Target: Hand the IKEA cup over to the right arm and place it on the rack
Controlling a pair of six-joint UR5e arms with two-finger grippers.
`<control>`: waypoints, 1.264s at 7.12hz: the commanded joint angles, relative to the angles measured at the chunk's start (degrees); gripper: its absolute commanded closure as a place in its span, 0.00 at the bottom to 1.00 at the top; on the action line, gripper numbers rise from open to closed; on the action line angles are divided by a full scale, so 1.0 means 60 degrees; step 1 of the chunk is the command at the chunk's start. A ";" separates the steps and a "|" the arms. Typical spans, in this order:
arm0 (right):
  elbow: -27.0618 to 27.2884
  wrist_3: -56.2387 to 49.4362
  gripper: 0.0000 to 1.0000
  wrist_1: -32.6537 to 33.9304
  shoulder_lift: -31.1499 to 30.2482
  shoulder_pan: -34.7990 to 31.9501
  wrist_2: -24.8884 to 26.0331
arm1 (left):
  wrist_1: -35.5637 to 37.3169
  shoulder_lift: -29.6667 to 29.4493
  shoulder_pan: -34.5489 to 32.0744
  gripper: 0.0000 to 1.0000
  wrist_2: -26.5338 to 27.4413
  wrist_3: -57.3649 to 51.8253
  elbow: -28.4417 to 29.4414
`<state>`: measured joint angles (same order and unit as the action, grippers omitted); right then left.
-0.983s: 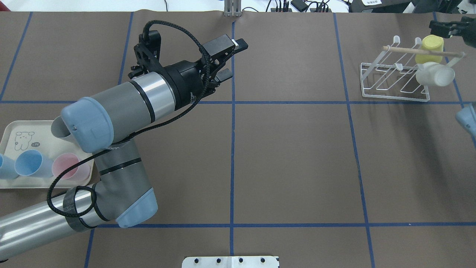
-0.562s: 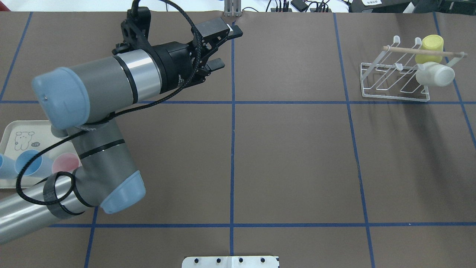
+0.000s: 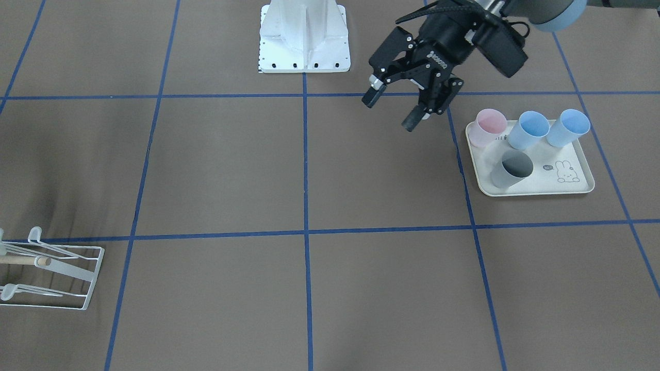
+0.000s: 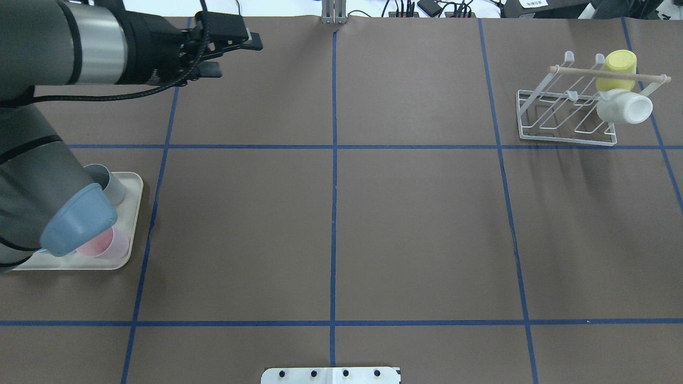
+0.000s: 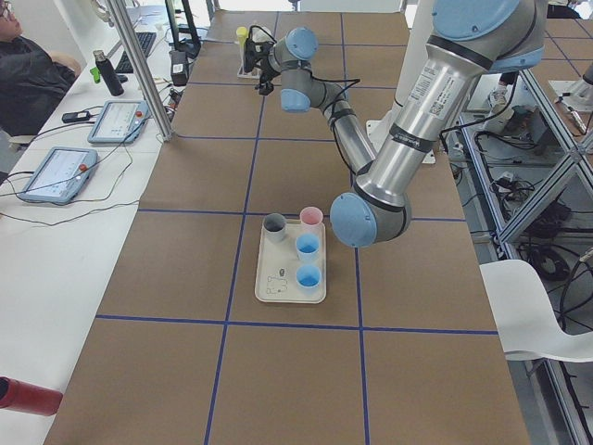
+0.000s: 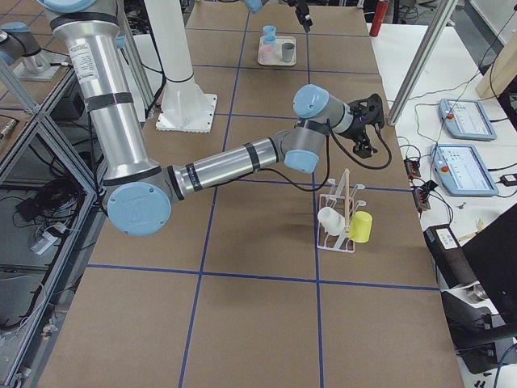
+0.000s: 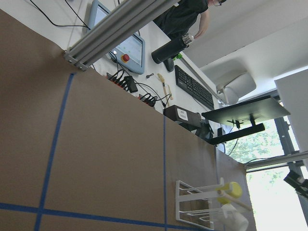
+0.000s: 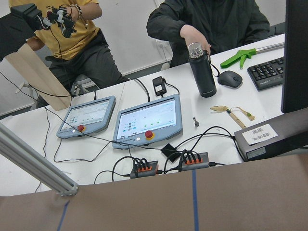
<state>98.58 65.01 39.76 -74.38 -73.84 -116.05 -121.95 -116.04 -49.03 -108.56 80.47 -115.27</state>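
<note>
Gaping, empty left tool (image 3: 388, 113); right tool (image 6: 370, 121) plain in the right view, also open.

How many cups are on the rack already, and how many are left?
Two look done: a yellow cup and a white cup hang on the rack. Right now the left gripper hovers open and empty. Left to move: the pink cup, two blue cups and grey cup on the tray.
</note>
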 commanded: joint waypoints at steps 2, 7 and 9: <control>0.0826 0.2590 0.00 0.0712 0.0865 0.1331 -0.0023 | 0.0622 0.2619 -0.1111 0.00 -0.1473 -0.3747 -0.0593; 0.1192 0.3797 0.00 0.0697 0.1540 0.2783 0.0269 | 0.0680 0.5612 -0.3132 0.00 -0.2881 -0.9168 -0.0448; 0.1178 0.3945 0.00 0.0683 0.1571 0.3091 0.0460 | 0.1087 0.5660 -0.3167 0.00 -0.3264 -0.9588 0.0151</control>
<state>105.71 87.92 43.90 -65.19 -56.45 -113.96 -117.19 -82.42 -67.61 -126.81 25.02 -116.41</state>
